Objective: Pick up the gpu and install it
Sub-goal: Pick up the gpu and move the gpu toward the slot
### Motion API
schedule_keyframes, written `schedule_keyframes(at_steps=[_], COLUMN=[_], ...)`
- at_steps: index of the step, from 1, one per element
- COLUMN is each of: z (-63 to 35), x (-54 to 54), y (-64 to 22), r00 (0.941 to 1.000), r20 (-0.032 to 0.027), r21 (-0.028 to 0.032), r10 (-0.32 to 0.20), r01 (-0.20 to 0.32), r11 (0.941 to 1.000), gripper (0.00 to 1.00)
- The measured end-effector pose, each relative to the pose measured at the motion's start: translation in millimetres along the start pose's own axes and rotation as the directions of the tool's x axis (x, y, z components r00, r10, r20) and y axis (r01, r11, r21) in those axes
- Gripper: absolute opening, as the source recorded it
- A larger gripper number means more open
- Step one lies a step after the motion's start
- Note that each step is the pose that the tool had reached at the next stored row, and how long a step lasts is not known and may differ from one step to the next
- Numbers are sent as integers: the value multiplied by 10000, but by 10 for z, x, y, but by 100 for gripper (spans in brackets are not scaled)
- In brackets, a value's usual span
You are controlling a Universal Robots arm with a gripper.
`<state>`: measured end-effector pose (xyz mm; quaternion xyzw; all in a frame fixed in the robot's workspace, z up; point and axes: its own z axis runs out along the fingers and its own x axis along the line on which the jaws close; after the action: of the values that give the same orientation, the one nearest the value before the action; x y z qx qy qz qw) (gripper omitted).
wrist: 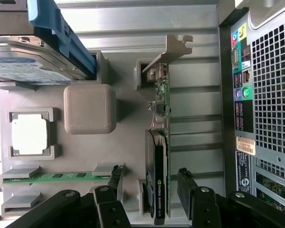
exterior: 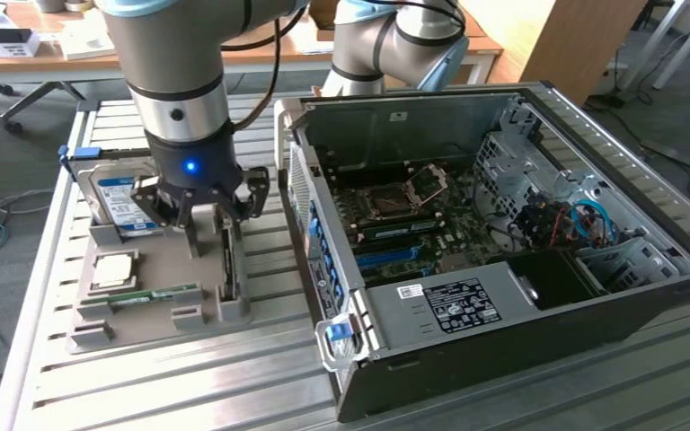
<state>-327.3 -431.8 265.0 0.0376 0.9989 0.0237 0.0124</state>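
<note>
The gpu (exterior: 227, 262) stands on its edge in a slot of the grey holder (exterior: 154, 316) on the exterior view's left. In the wrist view the gpu (wrist: 159, 156) shows a green board with a dark face and a silvery bracket (wrist: 173, 50) at its far end. My gripper (exterior: 213, 215) hangs right above the card's near end. The gripper (wrist: 149, 175) is open, with one black fingertip (wrist: 115, 173) on each side of the card and not touching it.
The holder (wrist: 126, 142) also carries a blue-labelled hard drive (exterior: 123, 202), a square processor chip (exterior: 114, 269) and a narrow green memory stick (exterior: 154, 295). An open computer case (exterior: 632, 296) lies close beside the holder, its motherboard (exterior: 405, 215) exposed. Everything rests on a slatted metal table (exterior: 201, 386).
</note>
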Motion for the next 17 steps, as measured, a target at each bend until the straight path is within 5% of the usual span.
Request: schedule_keyframes(at_steps=[17], z=[37], x=[-134], y=[9], r00=[10000], r20=[0], r21=[-2], r10=[0], r01=[0], r11=[10000], gripper=[59])
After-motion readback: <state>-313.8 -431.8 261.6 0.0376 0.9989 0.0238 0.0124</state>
